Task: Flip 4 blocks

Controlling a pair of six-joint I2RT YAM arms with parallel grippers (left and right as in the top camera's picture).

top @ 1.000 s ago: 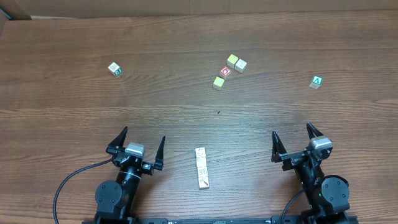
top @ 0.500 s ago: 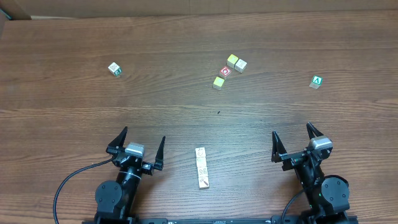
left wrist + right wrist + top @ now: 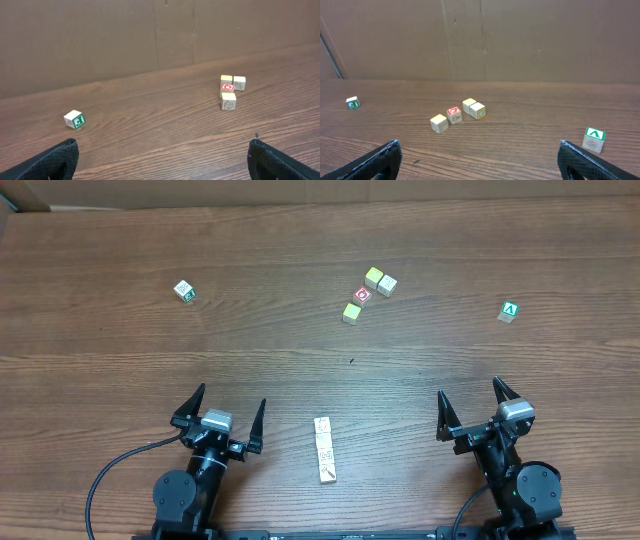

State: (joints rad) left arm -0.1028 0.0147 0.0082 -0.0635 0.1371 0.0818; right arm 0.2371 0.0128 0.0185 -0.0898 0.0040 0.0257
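Observation:
Three cream blocks sit in a cluster at the far middle: a yellow-topped one [image 3: 374,277] [image 3: 226,79] [image 3: 469,104], one beside it [image 3: 387,284] [image 3: 477,110], and one nearer [image 3: 351,312] [image 3: 228,100] [image 3: 439,123]. A pale block with a green mark [image 3: 183,290] [image 3: 74,119] lies alone at the far left. A short row of cream pieces with printed marks [image 3: 323,450] lies end to end between the arms. My left gripper [image 3: 230,398] [image 3: 162,145] and right gripper [image 3: 468,388] [image 3: 479,145] are both open and hold nothing, well short of the blocks.
A red-faced cube [image 3: 363,295] [image 3: 453,114] sits inside the cluster. A green "A" cube [image 3: 510,311] [image 3: 594,138] stands at the far right. A brown cardboard wall [image 3: 480,40] runs along the table's far edge.

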